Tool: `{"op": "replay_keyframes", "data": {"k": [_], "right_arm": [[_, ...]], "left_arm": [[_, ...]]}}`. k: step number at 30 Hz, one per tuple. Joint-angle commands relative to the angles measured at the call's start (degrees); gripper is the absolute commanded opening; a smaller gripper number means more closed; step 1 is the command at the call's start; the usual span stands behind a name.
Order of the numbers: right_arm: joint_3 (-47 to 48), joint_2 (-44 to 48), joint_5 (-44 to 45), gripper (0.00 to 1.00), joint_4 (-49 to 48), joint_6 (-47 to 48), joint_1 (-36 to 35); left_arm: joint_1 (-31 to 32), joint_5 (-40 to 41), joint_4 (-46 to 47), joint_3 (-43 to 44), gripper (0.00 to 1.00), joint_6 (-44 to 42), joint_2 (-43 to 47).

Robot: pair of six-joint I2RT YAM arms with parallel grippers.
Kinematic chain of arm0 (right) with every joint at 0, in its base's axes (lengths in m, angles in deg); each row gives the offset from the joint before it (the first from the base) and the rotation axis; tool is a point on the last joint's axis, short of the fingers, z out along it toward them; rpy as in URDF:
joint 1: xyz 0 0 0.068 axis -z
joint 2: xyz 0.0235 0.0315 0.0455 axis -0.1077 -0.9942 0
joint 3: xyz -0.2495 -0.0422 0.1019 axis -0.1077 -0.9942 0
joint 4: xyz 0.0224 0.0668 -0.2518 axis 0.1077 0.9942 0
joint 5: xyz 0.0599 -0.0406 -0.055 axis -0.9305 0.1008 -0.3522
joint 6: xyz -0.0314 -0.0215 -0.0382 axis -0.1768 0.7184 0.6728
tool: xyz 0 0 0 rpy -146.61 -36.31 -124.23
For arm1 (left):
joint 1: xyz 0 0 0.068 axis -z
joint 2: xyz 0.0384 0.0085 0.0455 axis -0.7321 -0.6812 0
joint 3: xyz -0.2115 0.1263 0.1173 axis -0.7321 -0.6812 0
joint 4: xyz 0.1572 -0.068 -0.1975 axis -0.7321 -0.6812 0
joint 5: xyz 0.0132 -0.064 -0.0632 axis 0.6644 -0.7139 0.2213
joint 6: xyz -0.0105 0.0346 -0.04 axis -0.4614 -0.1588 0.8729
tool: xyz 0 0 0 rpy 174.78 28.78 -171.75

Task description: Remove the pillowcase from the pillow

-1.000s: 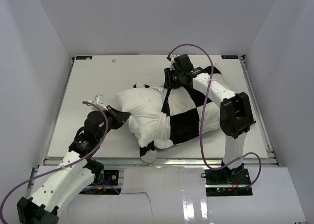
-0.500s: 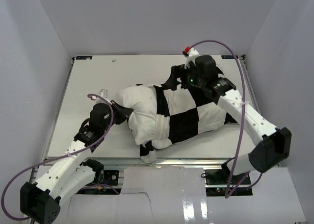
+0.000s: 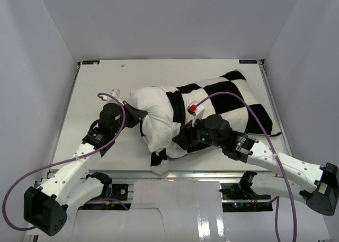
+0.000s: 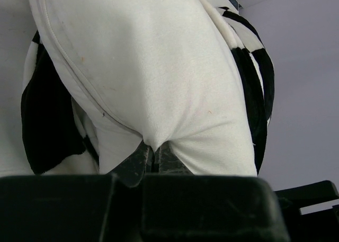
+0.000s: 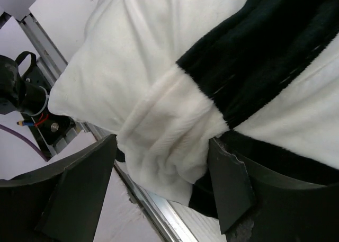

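The pillow point(image 3: 153, 107) lies across the middle of the bench point(image 3: 95, 93), with its left end bare and white. The pillowcase point(image 3: 222, 93), with big black and white squares, covers the rest of it, from about the middle to the far right corner of the bench. Its open edge is bunched in a thick roll around the pillow, and a part of this roll hangs toward the near edge of the bench. The left tool point(image 3: 139, 115) is at the bare left end of the pillow. In the left wrist view its fingers point(image 4: 142, 158) are closed and pinch a fold of the plain white pillow fabric. The right tool point(image 3: 177, 141) is at the near side of the pillow, at the bunched edge. In the right wrist view its jaws stand apart, one on each side of the white roll of the pillowcase, and they are not pressed together on it.
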Motion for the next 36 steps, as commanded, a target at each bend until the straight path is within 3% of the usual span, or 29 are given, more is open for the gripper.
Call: {"op": "replay_keyframes", "data": {"k": [1,7,10,14,15,21,23,26,36], "right_arm": [[-1.49,-0.67,7.58,0.75,-5.07,-1.84,-3.78],[-1.31,-5.50,16.36,0.71,-3.14,-3.16,-6.86],[-2.54,-6.22,20.41,0.63,-3.31,-4.65,-7.03],[-4.92,-4.81,26.04,0.28,-4.28,-6.32,-6.95],[-5.35,-4.29,28.06,0.08,-4.19,-7.54,-6.95],[-9.48,0.10,36.49,0.08,-4.46,-9.75,-2.73],[-10.89,1.34,39.76,0.08,-4.37,-10.63,-0.89],[-12.47,2.92,36.78,0.08,-4.37,-11.60,5.69],[-15.46,6.88,33.44,0.08,-3.49,-12.30,9.49]], "left_arm": [[0.00,-0.72,3.61,3.62,0.00,0.74,1.10],[0.00,-1.69,3.26,2.74,0.00,1.09,2.41],[0.00,-2.74,2.29,3.62,0.00,0.82,2.50],[-0.09,-9.85,3.34,5.29,0.00,0.65,-0.30],[-0.09,-11.26,3.34,7.29,0.00,-0.05,-1.09],[-0.79,-14.07,-4.65,16.89,0.00,-3.75,-5.76],[-2.98,-20.82,-2.21,15.93,0.00,-2.09,-4.97],[-5.54,-25.58,-0.17,15.22,0.00,0.56,-4.53],[-11.95,-30.08,-4.04,21.02,0.00,-0.41,-8.65]]}}
